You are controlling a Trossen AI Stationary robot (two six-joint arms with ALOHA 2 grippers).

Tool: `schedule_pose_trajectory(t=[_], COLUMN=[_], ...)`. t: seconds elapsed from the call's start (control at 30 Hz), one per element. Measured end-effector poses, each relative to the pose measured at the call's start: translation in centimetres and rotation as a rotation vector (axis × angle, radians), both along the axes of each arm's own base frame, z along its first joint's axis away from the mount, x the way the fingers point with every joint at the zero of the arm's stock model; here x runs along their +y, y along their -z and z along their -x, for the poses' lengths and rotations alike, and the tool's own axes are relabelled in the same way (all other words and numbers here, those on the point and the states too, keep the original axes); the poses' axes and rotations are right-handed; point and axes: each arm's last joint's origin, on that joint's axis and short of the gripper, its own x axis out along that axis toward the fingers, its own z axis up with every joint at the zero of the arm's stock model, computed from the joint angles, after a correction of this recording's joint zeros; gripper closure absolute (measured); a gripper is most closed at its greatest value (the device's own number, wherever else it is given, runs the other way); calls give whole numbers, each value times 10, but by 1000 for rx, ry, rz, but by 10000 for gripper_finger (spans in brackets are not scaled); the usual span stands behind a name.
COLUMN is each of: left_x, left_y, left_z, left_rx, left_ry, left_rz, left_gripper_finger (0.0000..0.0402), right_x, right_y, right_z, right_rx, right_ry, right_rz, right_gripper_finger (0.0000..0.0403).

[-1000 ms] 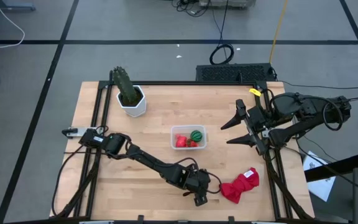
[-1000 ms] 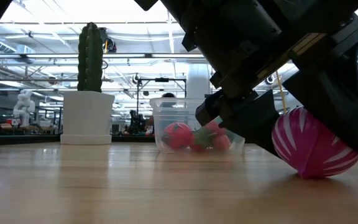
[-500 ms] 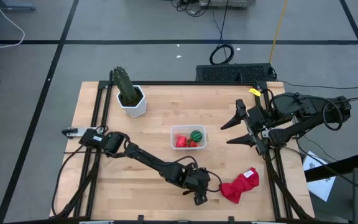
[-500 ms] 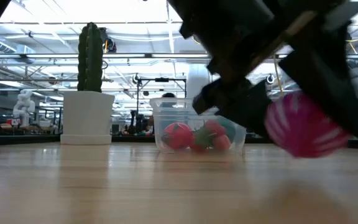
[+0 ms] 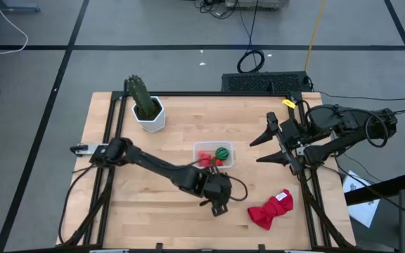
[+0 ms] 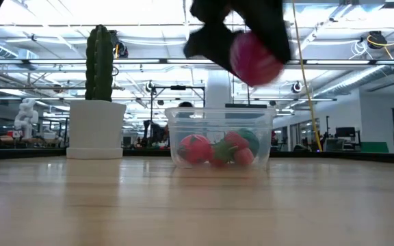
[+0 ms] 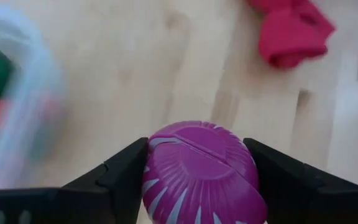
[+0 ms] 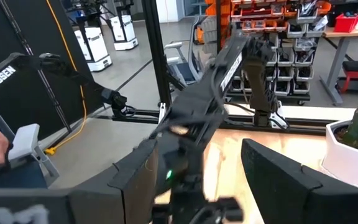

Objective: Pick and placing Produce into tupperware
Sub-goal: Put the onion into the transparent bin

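My left gripper [image 5: 219, 204] is shut on a purple piece of produce with pale stripes [image 7: 201, 174], which hangs in the air [image 6: 255, 58] higher than the tupperware's rim. The tupperware [image 5: 197, 150], a clear tub at mid-table, holds a green striped ball [image 5: 222, 152] and red pieces [image 5: 204, 159]. In the high view the gripper itself hides the purple piece. My right gripper [image 5: 259, 150] waits open, raised over the table's right side. My left gripper pinches the purple piece between its two fingers [image 7: 128, 175], one on each rounded side [image 7: 157, 180]. The fingers slant down from the table's left. The piece is lifted clear of the table.
A crumpled red cloth [image 5: 271, 209] lies near the front right. A green cactus in a white pot [image 5: 147, 107] stands at the far left. Bare wood lies between the tub and the near edge.
My left gripper has risen from the table with the purple piece and gone toward the far edge, nearer the tupperware. The piece, which rested on the wood beside the red cloth, now hangs clear above tub height.
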Motion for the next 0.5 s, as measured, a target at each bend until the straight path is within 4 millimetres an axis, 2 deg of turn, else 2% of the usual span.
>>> schedule_pose_trajectory(t=[0.17,0.3,0.4,0.5], left_x=[20,40,56,72], left_y=[-30,-46,-56,-56], left_z=[14,24,28,29], left_rx=[9,42,49,93], left_ry=[-55,-103,-98,-96], left_rz=[-64,-112,-139,-170], left_gripper_finger=[151,151,151,151], right_x=[0,-1,-1,-2], right_y=[0,-1,-2,-2], right_z=[1,3,5,7], right_rx=[10,6,1,-4], right_ry=[4,4,4,4], right_rz=[-16,-18,-19,-21], right_gripper_finger=[179,179,179,179])
